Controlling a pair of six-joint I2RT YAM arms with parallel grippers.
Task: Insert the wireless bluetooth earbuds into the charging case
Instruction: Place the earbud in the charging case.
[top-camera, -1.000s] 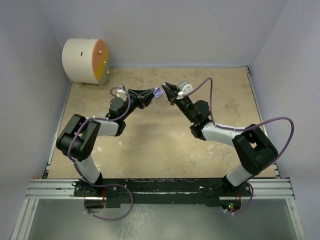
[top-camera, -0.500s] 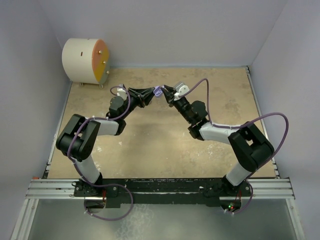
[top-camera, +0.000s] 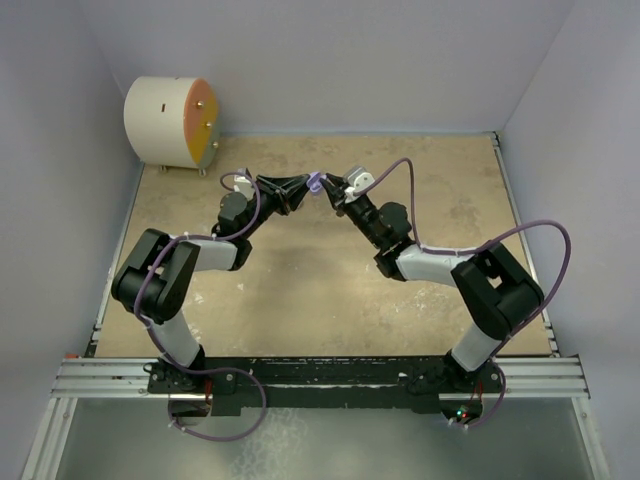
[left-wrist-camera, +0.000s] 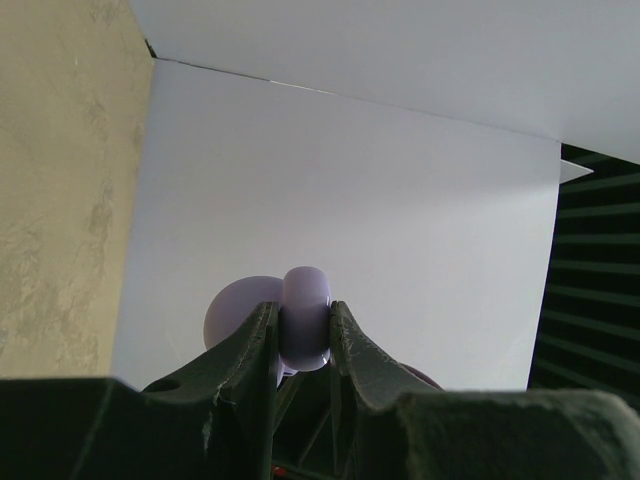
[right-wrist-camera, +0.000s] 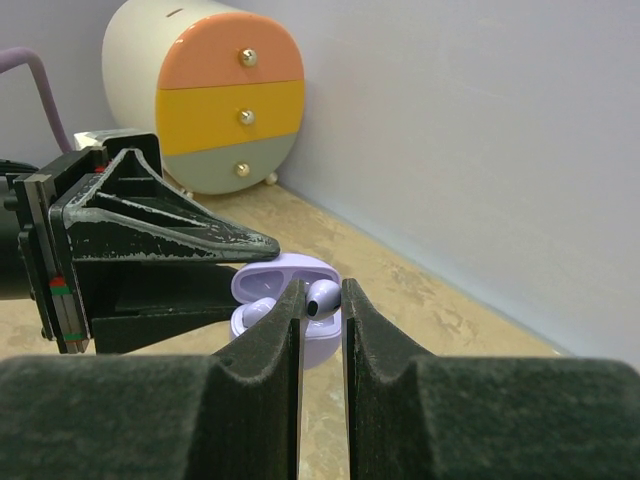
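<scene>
— Two sets of jaws nose to nose above the table! The left gripper is clamped on the open charging case, held aloft.
— And the right gripper pinches an earbud, right at the case's lower half.

One charging case was plain lilac-purple; one earbud was whitish-lilac with a dark tip; the drum was cream, its face banded orange, yellow and grey-green, with brass-coloured knobs; the table was sandy beige, mottled paler; the walls were unpatterned lavender-grey; left gripper and right gripper were black; arms were black and white; cables were purple.
</scene>
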